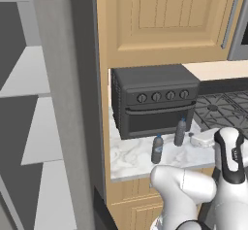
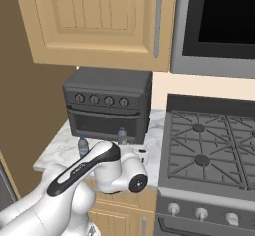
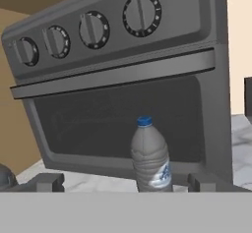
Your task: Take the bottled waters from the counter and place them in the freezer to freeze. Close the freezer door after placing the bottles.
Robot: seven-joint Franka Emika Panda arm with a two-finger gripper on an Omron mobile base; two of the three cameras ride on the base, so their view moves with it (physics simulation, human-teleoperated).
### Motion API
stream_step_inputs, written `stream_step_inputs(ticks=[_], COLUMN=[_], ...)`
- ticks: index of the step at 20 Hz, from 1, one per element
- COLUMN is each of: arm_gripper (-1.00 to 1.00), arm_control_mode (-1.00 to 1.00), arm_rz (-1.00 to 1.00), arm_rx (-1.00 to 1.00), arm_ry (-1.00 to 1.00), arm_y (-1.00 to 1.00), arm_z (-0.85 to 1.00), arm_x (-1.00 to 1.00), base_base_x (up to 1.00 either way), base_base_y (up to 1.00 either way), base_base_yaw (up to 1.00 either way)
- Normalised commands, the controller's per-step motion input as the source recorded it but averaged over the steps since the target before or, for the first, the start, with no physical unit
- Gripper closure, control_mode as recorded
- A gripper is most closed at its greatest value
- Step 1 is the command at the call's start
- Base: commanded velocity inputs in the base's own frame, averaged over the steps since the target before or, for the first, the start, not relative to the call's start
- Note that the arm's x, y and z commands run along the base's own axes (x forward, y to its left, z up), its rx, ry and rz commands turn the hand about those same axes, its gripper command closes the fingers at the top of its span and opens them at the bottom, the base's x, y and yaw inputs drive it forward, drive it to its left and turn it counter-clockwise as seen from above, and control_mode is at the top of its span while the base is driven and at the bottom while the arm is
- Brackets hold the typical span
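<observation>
Two bottled waters upright on the marble surface [image 1: 131, 161], lower centre of the left base view: one [image 1: 157, 149] nearer the front edge, the other [image 1: 180, 132] just before the toaster oven [image 1: 155, 100]. In the hand view, one bottle [image 3: 150, 157] bottom centre, standing between the end effector's [image 3: 125, 183] fingertips [image 3: 47, 182], jaws spread wide and clear of it. Freezer [image 1: 34, 141] open along the left edge of the left base view, pale shelves showing.
</observation>
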Motion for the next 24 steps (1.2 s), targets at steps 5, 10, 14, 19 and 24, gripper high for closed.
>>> stream_step_inputs(ticks=[5, 10, 14, 19, 24], arm_gripper=[-1.0, -1.0, -1.0, -1.0, -1.0], arm_control_mode=[-1.0, -1.0, -1.0, -1.0, -1.0], arm_rz=[0.0, -0.01, -0.02, -0.02, -0.01], arm_rx=[0.0, -0.02, -0.02, -0.01, 0.0], arm_ry=[0.0, 0.0, 0.0, 0.0, 0.0], arm_y=[0.12, 0.01, 0.0, 0.0, 0.02], arm_z=[-0.13, -0.19, -0.21, -0.22, -0.2], arm_x=[0.1, 0.24, 0.28, 0.27, 0.15], base_base_x=[0.0, 0.0, 0.0, 0.0, 0.0], base_base_y=[0.0, 0.0, 0.0, 0.0, 0.0], base_base_yaw=[0.0, 0.0, 0.0, 0.0, 0.0])
